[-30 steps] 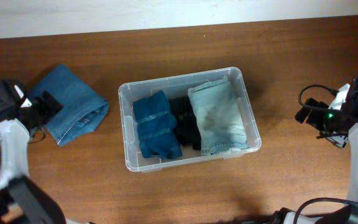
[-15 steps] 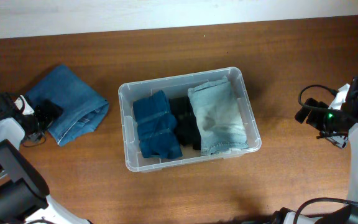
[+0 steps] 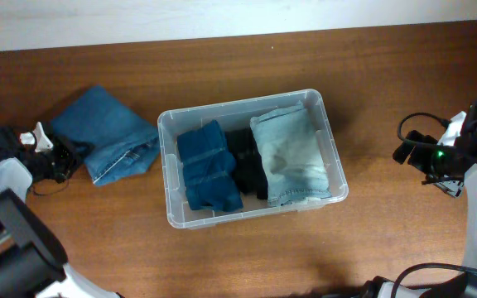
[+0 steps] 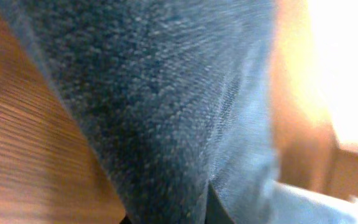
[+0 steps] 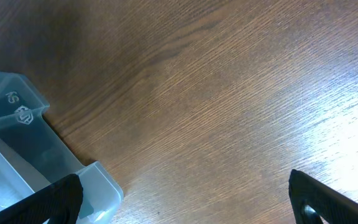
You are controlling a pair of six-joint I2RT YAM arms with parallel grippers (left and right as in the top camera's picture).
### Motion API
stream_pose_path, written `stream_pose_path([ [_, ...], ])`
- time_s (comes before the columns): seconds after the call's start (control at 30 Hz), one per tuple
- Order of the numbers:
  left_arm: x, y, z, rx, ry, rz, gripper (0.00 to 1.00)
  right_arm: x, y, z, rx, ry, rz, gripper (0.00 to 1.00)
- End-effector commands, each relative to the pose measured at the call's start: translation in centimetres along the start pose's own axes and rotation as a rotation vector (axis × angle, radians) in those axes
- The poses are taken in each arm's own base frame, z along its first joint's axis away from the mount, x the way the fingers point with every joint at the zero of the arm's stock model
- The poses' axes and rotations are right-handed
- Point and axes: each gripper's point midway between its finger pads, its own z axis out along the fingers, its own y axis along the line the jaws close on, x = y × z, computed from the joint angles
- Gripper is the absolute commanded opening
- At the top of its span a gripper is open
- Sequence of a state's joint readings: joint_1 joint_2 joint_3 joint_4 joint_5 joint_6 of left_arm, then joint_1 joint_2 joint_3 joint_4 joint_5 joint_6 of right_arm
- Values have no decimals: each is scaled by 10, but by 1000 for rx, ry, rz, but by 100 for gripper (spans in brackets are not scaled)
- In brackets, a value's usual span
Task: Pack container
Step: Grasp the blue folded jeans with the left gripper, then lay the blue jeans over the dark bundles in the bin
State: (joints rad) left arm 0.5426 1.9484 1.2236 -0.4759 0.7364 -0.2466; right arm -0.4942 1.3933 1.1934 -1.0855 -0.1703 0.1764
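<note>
The folded mid-blue denim garment (image 3: 113,139) has slid across the brown wooden table (image 3: 222,257) toward the container (image 3: 238,101), and its hem now lies just beside the wall at the bin's nine o'clock, where half a second ago it sat a small gap away. The large clear plastic bin sits mid-table. It already holds a folded dark-blue denim piece (image 3: 209,170), a black garment (image 3: 247,165) and a pale washed-denim bundle (image 3: 292,157), packed side by side. The left gripper (image 3: 56,159) sits at the garment's eight o'clock edge. Its wrist camera is filled with blurred blue cloth (image 4: 166,112) and shows the fingertips at the bottom edge, closed on the fabric, and the garment's travel also suggests a hold. At three o'clock, well clear of the bin, the right gripper (image 5: 188,202) waits with its fingers spread wide over bare wood, holding nothing, the bin's corner (image 5: 42,162) at the edge of its view. The last loose item appears to be on its way in. What stands against it is the bin's near wall, which it must be lifted over, and the little room left beside the three pieces already inside.
</note>
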Motion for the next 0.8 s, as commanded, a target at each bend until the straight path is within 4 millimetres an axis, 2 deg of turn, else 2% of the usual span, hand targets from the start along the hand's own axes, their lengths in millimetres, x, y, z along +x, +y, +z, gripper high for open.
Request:
stream_pose_path([
  [0.0,-3,-106,-68,229,-104,212,1,0,0,0,-5,1,-1,98],
  [0.1,6,-162,-113,274,-196,351,1,0,0,0,-5,1,-1,98],
  [0.17,21,-198,-135,309,-239,447,1,0,0,0,-5,1,-1,98],
  [0.2,51,-239,-156,364,-254,546,1,-1,0,0,-5,-1,-2,98],
  [0.3,94,-278,-169,435,-227,648,1,-1,0,0,-5,-2,-2,98],
  [0.33,106,-285,-169,445,-208,663,1,-1,0,0,-5,-2,-2,98],
  [0.4,132,-291,-163,432,-151,675,1,-1,0,0,-5,-2,-2,98],
  [0.47,153,-282,-145,342,-81,653,1,-1,0,0,-5,-2,-2,98],
  [0.57,179,-259,-112,182,19,651,1,-1,0,0,-5,-1,-2,98],
  [0.63,200,-255,-91,167,103,675,1,-1,0,0,-5,-2,-1,98],
  [0.67,219,-251,-70,162,182,691,1,-1,0,0,-5,-1,-2,98],
  [0.77,244,-239,-33,139,298,714,1,0,0,0,-5,1,-1,98],
])
